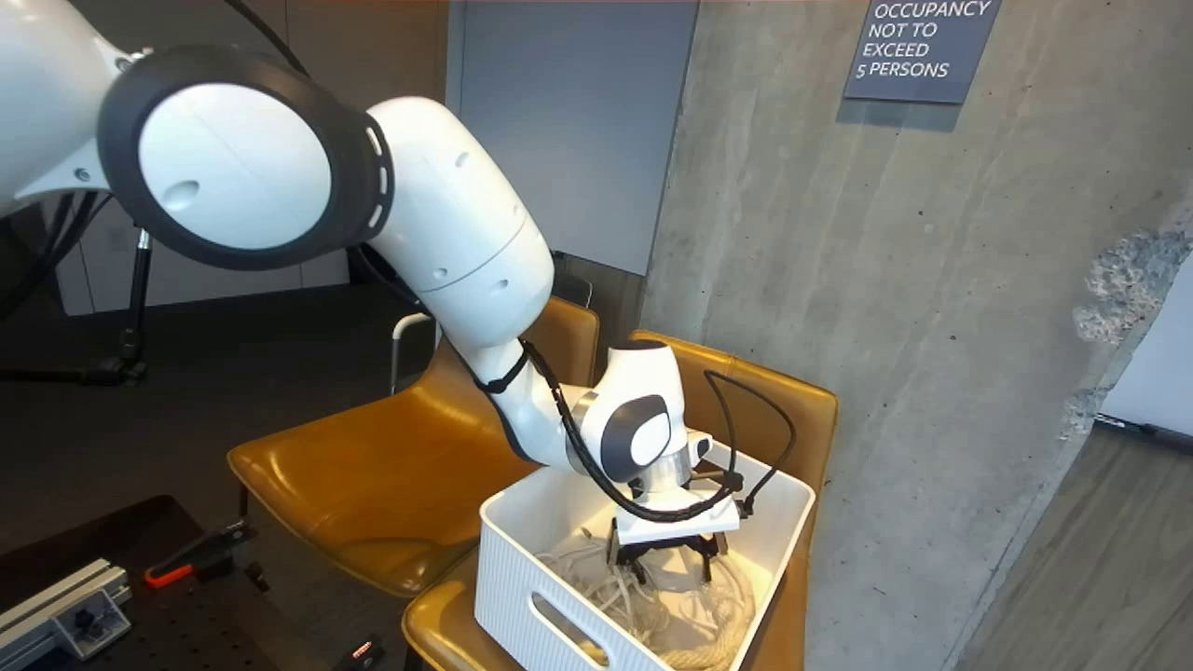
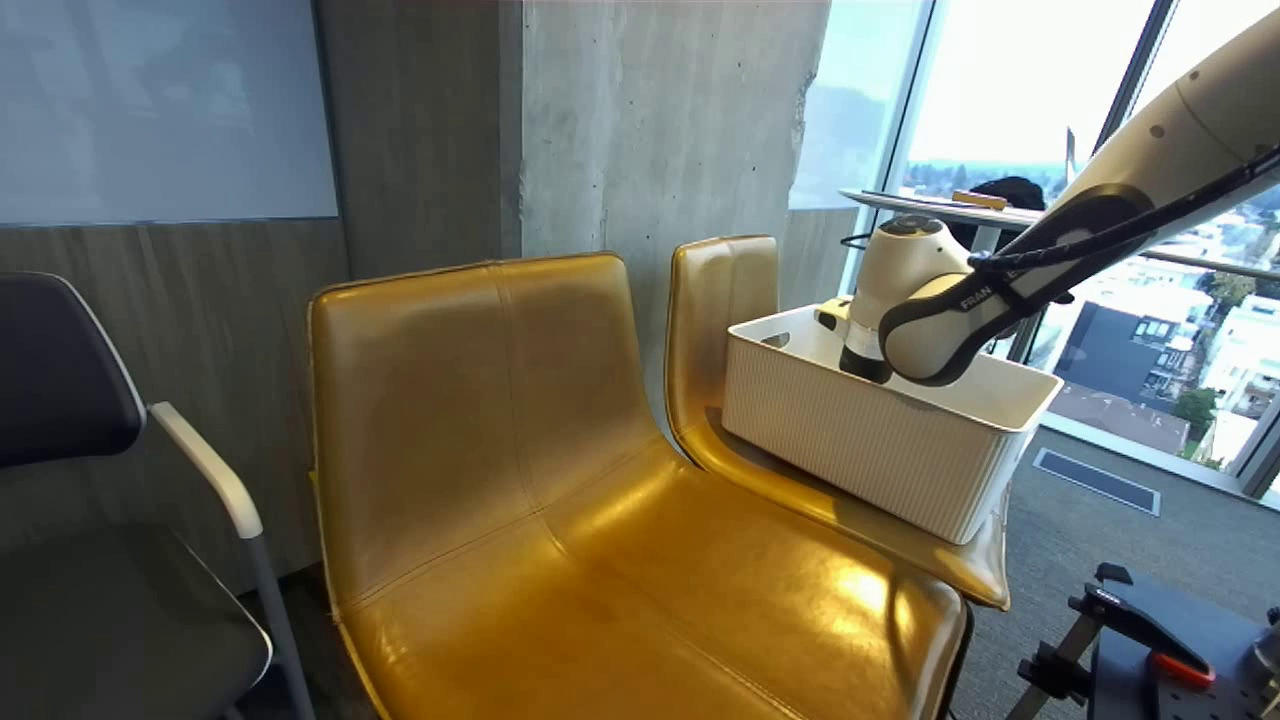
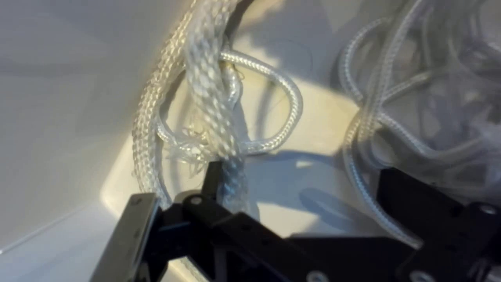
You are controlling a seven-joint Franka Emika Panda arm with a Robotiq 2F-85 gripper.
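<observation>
In the bin (image 2: 860, 440), pale braided rope (image 3: 211, 94)

Thick whitish braided rope (image 3: 208, 86), two strands curving down left of centre in wrist view; thin cord (image 3: 295, 102) looped beneath; similar cord (image 3: 377, 98) tangled at right.

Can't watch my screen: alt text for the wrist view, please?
Open gripper inside a white bin, with a thick braided rope strand beside its image-left fingertip; contact is unclear. Thinner white cords tangle at image right, partly blurred.
</observation>
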